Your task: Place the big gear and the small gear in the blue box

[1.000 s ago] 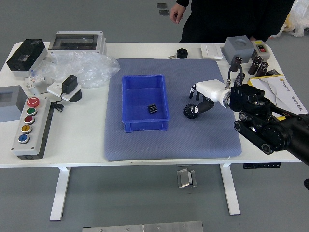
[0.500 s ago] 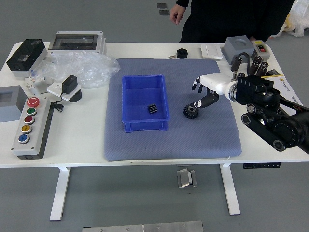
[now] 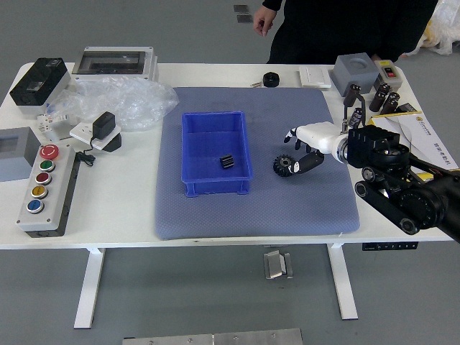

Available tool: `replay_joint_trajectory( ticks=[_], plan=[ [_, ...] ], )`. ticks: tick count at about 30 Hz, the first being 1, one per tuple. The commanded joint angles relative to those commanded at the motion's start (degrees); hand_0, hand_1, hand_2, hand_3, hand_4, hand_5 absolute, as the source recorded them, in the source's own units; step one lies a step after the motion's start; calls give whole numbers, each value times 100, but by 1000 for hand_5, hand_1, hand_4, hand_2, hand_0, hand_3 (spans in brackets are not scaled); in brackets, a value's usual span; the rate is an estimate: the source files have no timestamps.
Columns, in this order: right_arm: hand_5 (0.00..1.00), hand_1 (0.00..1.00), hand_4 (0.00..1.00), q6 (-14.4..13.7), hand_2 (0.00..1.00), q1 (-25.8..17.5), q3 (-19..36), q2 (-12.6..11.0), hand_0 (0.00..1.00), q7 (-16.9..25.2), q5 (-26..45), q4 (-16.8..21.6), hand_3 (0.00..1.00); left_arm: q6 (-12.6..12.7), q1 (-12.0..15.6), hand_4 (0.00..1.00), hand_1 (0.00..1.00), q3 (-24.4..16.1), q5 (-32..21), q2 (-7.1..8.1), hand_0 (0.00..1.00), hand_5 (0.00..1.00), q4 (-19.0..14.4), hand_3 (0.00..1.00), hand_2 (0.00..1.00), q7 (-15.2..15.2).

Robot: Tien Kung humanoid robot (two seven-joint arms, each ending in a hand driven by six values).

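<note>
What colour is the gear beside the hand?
The gear is black, seen best in the head view.

At the left of the white table (image 3: 118, 208), a push-button control box (image 3: 49, 218) carries a column of red, green, red, yellow and blue buttons. Crumpled clear plastic film (image 3: 144, 102) overlaps the blue-grey mat's (image 3: 287, 212) far left corner. A grey block (image 3: 354, 73) sits at the far right.
</note>
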Motion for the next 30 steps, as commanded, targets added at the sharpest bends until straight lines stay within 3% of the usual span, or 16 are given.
replay_joint_trajectory(
  ticks=[30],
  plan=[
    [419, 545, 865, -156, 684, -85, -17, 265, 571, -78, -115, -316, 817, -1, 11, 707, 831, -24, 4, -24, 861, 301, 0, 834, 814, -3]
  ],
)
